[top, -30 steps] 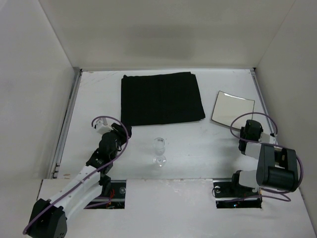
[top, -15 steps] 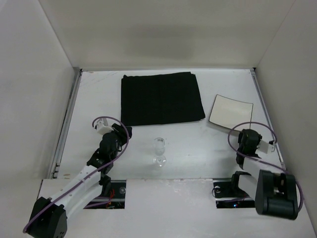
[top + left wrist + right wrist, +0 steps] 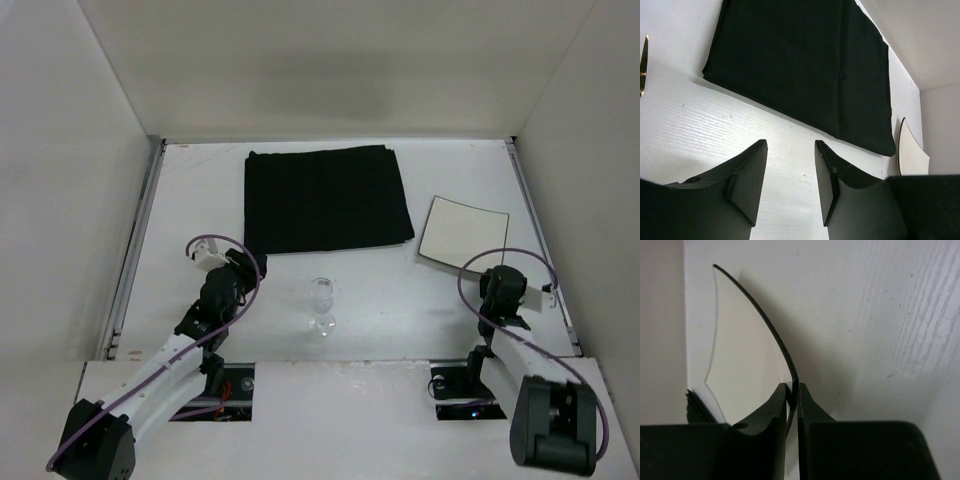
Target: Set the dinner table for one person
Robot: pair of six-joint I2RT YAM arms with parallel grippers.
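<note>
One plate (image 3: 463,232), near edge clamped by right gripper (image 3: 792,390), extends away.

- Gold object (image 3: 643,65): cut off by the left wrist view's left edge; kind indeterminable.
- Plate (image 3: 740,350): near rim hidden between the fingers of the right gripper (image 3: 792,387); bottom cropped.

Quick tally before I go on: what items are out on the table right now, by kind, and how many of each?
Black cloth placemat: 1
Square plate: 1, its rim pinched in the right gripper
Stemmed glass: 1
Total: 3
</note>
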